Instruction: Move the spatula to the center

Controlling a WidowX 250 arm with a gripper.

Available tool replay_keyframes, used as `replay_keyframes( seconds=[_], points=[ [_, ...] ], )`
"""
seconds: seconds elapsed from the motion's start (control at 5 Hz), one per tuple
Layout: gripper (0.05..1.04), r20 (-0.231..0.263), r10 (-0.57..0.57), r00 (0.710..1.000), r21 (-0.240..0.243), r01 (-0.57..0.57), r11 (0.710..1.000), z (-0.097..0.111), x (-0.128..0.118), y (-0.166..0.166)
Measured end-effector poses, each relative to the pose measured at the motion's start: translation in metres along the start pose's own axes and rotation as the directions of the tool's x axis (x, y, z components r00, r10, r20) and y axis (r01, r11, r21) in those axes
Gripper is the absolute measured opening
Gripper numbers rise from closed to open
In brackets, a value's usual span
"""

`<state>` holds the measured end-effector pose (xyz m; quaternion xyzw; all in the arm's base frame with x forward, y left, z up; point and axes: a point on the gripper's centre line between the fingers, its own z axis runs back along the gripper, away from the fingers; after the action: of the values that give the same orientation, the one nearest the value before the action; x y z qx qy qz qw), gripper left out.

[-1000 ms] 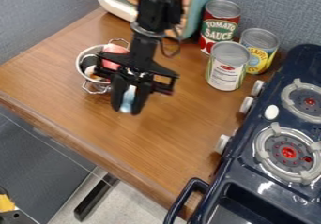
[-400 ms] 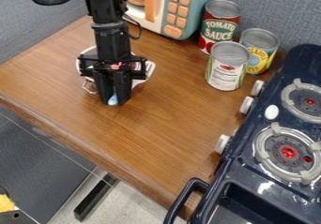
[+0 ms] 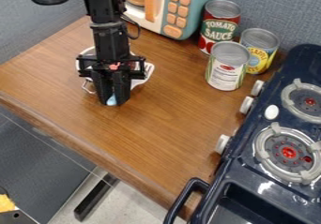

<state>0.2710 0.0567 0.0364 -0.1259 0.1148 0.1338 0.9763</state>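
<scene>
Smooth wood counter [image 3: 163, 134]; 3 shiny-topped metal cans [image 3: 227, 66]; glossy plastic-looking stove [image 3: 247, 173]; rough cloth-like wall [image 3: 272, 7].

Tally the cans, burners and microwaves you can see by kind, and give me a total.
Upright metal food cans with printed labels: 3
Round gray stove burners with red centers: 2
Teal toy microwave with orange buttons: 1
Total: 6

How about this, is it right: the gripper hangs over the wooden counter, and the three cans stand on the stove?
Not quite: the camera view shows the three cans standing on the counter, beside the stove. The gripper does hang over the counter.
</scene>
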Motion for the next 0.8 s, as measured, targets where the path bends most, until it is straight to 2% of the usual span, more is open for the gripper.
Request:
replay_keyframes(
  seconds=[0.2,0.4,0.6,0.8],
  points=[
    [0.301,0.075,0.276,0.958,0.189,-0.285,0.940,0.010,-0.006,-0.004],
    [0.301,0.286,0.489,0.824,0.287,-0.561,0.777,0.022,-0.022,-0.012],
    [0.301,0.387,0.635,0.669,0.327,-0.743,0.584,0.018,-0.025,-0.017],
    [0.301,0.353,0.664,0.659,0.334,-0.752,0.569,0.012,-0.024,-0.022]
  ],
)
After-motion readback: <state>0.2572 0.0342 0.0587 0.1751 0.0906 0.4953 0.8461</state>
